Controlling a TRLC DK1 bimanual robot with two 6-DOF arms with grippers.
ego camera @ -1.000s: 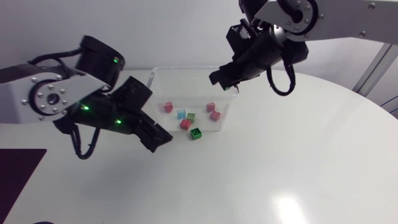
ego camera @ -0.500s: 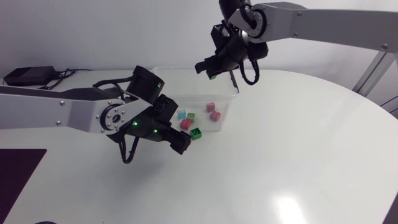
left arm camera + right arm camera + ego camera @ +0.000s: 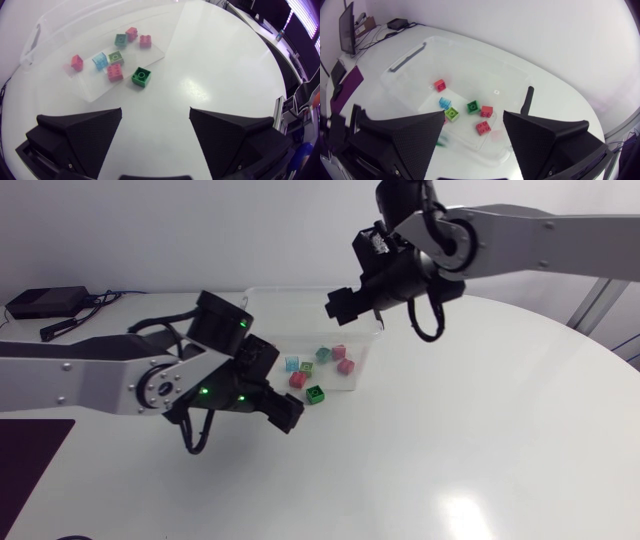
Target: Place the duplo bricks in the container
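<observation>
Your left hand (image 3: 155, 111) hangs open and empty, short of the dark green square duplo brick (image 3: 141, 76). That brick sits on the white table (image 3: 215, 75), just outside the front wall of the clear plastic container (image 3: 470, 47). If you descend off-centre, a finger may catch that wall and shove the container, or skid the brick away. Your right hand (image 3: 337, 303), also open and empty, hovers over the container, so the arms could collide at drop-off.

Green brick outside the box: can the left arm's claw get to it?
Probably yes. The green brick sits on the table just outside the container, right ahead of the open left claw. Nothing lies between them, though the container's wall is close beside the brick.
</observation>
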